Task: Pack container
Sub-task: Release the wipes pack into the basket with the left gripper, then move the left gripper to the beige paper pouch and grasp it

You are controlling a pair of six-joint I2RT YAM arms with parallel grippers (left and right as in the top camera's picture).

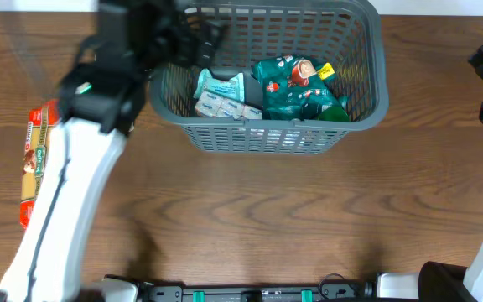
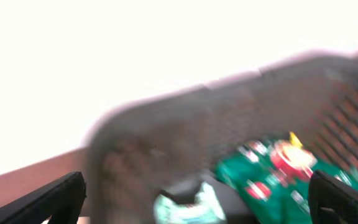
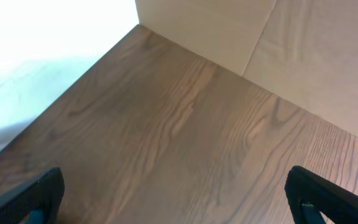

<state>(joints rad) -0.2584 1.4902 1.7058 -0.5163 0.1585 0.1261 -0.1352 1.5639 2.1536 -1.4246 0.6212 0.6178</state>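
First, risk: the left gripper (image 2: 197, 196) hangs at the left rim of the container (image 1: 267, 138); a low sweep could, I judge, catch the lattice and drag it.
Further risk: red packet (image 1: 36, 159) lies partly under the left arm and is easily nudged.
Left arm: stretched up-table, wrist view blurred.
Left claw: spread wide, holding nothing.
Right gripper (image 3: 176, 190): over bare table (image 1: 267, 210), spread wide, empty.
Container position: far centre; green packets (image 1: 296, 84) and pale packets (image 1: 220, 96) inside.

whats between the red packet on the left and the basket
In the overhead view the left arm crosses the stretch between the red packet and the container; what lies beneath it is hidden.
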